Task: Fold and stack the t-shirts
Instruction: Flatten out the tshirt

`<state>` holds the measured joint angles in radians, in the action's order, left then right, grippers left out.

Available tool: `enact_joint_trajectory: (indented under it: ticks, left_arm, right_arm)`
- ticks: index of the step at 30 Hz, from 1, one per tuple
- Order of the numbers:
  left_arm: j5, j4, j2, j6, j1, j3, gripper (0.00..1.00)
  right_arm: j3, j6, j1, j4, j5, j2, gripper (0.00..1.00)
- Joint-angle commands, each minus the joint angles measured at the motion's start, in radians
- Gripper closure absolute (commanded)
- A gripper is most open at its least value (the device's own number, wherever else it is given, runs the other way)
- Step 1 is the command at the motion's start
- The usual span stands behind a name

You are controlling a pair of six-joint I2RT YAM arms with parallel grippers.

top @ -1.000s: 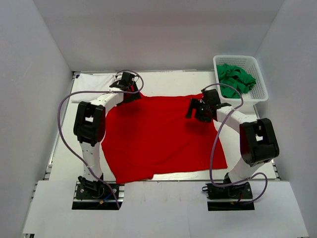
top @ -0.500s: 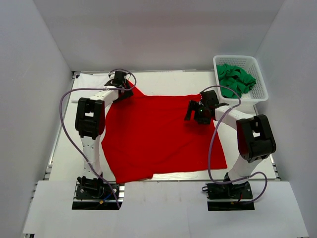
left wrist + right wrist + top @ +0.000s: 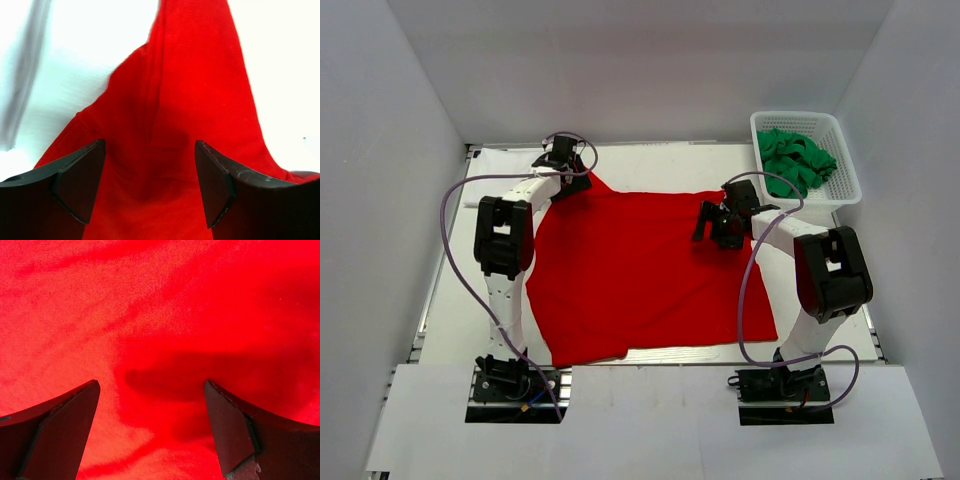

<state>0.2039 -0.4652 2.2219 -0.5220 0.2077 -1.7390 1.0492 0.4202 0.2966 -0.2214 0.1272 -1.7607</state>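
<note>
Red shirt (image 3: 640,270): spread flat as a sheet over the middle of the table (image 3: 670,168), reaching almost to the near edge. Its far-left corner runs out in a narrow point toward the far-left corner of the table. Near-left corner is a little rumpled.

Left gripper (image 3: 558,160): at the far-left corner of the table, over that pointed tip of the red shirt. Left wrist view: gripper (image 3: 150,172) has its jaws well apart and the red cloth lies between and under them, with one raised crease running up the middle of the gap. Neither finger (image 3: 82,175) is pressed onto the cloth from the side; nothing is pinched. I cannot tell whether the tips touch the cloth below.

Right gripper (image 3: 712,222): over the far-right part of the red shirt, inside its edge. Right wrist view: gripper (image 3: 152,412) stands wide, with only red cloth and a dark shadow between the fingers (image 3: 60,430). It holds nothing.

White shirt (image 3: 505,162): pale folded cloth along the far edge by the far-left corner, just beside the left gripper. It is hard to make out against the white table, so it is probably the shirt.

Basket (image 3: 848,180): white lattice, at the far-right corner. Green shirts (image 3: 792,160) are lumped inside it.
</note>
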Motion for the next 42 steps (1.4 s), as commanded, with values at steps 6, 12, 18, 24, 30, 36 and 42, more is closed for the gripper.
enact_joint_trajectory:
  ticks: [6, 12, 18, 24, 30, 36, 42]
  left_arm:
    - [0.032, -0.051, -0.131, 0.040, 0.019, -0.012, 0.19]
    - [-0.004, -0.069, -0.019, 0.054, 0.019, -0.108, 0.20]
    - [-0.023, -0.027, 0.024, 0.045, 0.019, -0.102, 0.28]
    - [-0.023, -0.015, 0.015, 0.034, 0.019, -0.070, 0.32]
    - [-0.012, -0.006, 0.024, 0.034, 0.019, -0.048, 0.40]
    - [-0.012, 0.017, 0.035, 0.005, 0.019, -0.037, 0.51]
    - [-0.001, 0.017, 0.035, 0.005, 0.010, -0.037, 0.68]
  right_arm:
    - [0.021, -0.011, -0.001, -0.012, 0.008, -0.020, 0.10]
    - [0.023, -0.011, -0.002, -0.015, 0.009, -0.020, 0.10]
    - [0.037, -0.015, -0.002, -0.032, 0.002, -0.034, 0.10]
    - [0.038, -0.015, -0.002, -0.032, 0.003, -0.040, 0.10]
    - [0.037, -0.015, -0.002, -0.038, 0.005, -0.042, 0.10]
    - [0.037, -0.012, -0.004, -0.039, 0.003, -0.040, 0.10]
    - [0.040, -0.014, -0.004, -0.041, 0.005, -0.046, 0.10]
